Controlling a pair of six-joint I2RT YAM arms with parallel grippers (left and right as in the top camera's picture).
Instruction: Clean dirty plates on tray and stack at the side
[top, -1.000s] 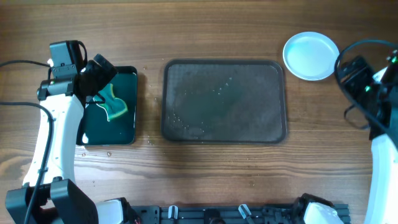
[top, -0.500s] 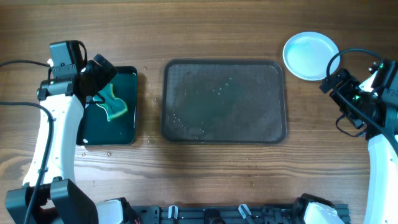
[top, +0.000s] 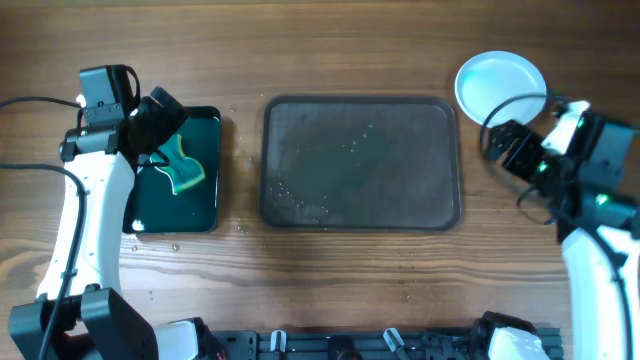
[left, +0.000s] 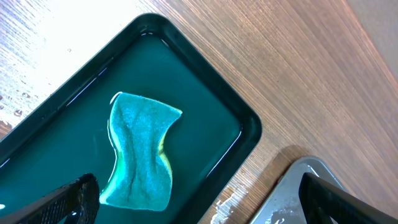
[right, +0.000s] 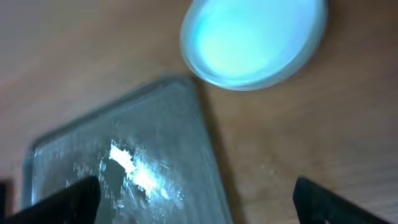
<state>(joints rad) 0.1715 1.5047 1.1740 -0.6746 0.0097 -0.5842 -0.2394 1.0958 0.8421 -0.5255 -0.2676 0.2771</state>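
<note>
One round white plate (top: 500, 88), faintly bluish and with no green smear showing, sits on the wooden tabletop (top: 350, 280) at the far right corner, just beyond the tray's far right corner and off it. Whether other plates lie under it cannot be told from above, and the right wrist view is too blurred to settle it. The large dark grey-brown tray (top: 360, 215) lies in the middle of the tabletop, carrying nothing but scattered water droplets (top: 290, 190) and a faint green tint.

The left gripper (top: 158, 120) hovers over the far corner of a small glossy black tray (top: 205, 215) at the left. A green sponge (top: 183, 170) lies in that black tray, pinched at its waist. In the left wrist view the fingers (left: 71, 199) stand wide apart, holding and touching nothing.

The right gripper (top: 503, 143) hangs just beside the tray's right edge, on the near side of the plate. Its fingers (right: 62, 199) are also spread wide and empty.

Compared with a second ago, the right arm has swung in from the right edge of the tabletop toward the tray. The left arm, the plate, both trays and the sponge have not moved.
</note>
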